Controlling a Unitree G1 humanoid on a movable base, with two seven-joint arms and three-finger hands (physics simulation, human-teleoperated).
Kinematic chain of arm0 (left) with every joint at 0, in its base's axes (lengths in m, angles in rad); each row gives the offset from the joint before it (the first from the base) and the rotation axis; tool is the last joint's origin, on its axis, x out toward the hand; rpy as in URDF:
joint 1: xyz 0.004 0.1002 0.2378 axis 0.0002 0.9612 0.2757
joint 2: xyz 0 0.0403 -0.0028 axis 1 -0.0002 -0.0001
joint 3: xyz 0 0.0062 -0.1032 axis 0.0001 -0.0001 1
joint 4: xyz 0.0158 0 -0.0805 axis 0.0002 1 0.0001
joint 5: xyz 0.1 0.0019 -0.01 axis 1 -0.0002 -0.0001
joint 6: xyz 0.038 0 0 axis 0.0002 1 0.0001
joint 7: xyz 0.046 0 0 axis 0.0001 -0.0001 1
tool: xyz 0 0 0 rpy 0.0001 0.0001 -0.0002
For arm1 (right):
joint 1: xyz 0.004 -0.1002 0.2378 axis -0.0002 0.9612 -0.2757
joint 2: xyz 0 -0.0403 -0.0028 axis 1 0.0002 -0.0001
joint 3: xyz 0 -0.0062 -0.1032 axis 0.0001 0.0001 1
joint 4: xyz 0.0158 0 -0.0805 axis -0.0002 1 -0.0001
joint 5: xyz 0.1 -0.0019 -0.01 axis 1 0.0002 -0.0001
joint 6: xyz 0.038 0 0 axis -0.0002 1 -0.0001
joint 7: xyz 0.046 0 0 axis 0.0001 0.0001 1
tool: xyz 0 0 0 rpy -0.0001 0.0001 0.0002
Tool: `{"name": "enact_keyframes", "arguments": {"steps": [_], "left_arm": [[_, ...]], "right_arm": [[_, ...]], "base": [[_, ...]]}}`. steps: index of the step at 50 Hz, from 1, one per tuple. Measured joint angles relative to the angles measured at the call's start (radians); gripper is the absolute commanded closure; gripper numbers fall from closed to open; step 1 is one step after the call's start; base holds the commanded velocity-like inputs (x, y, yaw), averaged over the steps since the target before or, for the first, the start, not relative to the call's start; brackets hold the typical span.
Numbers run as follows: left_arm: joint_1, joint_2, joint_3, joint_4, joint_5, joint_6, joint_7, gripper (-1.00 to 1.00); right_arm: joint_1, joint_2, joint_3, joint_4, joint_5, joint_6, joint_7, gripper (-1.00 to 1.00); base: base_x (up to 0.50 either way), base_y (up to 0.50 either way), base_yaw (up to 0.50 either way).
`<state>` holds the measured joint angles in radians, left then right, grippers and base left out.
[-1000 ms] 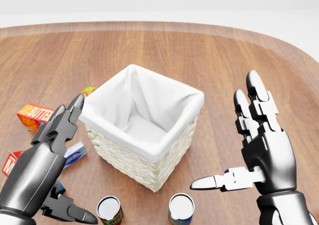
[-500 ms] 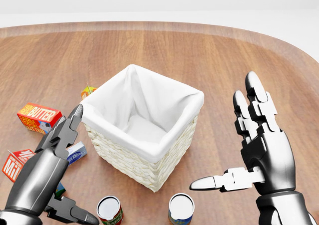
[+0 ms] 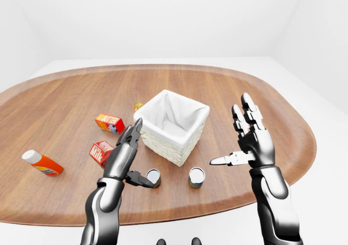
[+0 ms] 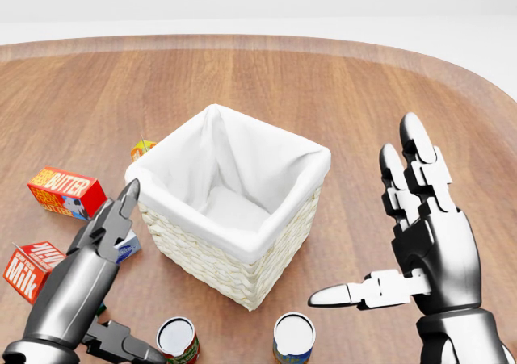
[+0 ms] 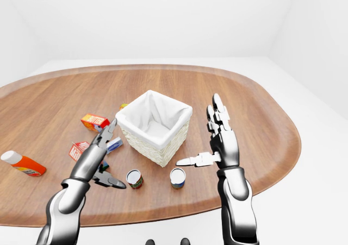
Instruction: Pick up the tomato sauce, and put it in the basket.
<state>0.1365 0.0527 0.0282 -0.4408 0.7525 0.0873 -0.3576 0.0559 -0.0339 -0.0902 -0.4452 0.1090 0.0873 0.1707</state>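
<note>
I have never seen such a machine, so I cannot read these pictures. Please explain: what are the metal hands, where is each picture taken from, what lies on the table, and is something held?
These are simulator renders of a humanoid robot that a person steers. All three cameras sit on its head and look out over its arms; the two wide pictures are its eyes, the close one is the head view.

The left hand and right hand are both open and hold nothing.

On the wooden table stands a white-lined basket, empty as far as can be seen. Below it in the head view stand two cans: one red, by the left hand's thumb, and one blue. To the left lie a butter box, a milk carton and an orange bottle.
</note>
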Motion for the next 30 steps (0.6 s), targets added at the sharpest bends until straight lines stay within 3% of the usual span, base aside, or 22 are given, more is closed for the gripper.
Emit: {"name": "enact_keyframes", "arguments": {"steps": [30], "left_arm": [[0.029,-0.002,-0.014,0.012,0.007,0.000,0.026,-1.00]], "right_arm": [[-0.008,-0.002,-0.003,0.013,-0.001,0.000,-0.003,-1.00]], "base": [[0.00,0.00,0.00]]}}
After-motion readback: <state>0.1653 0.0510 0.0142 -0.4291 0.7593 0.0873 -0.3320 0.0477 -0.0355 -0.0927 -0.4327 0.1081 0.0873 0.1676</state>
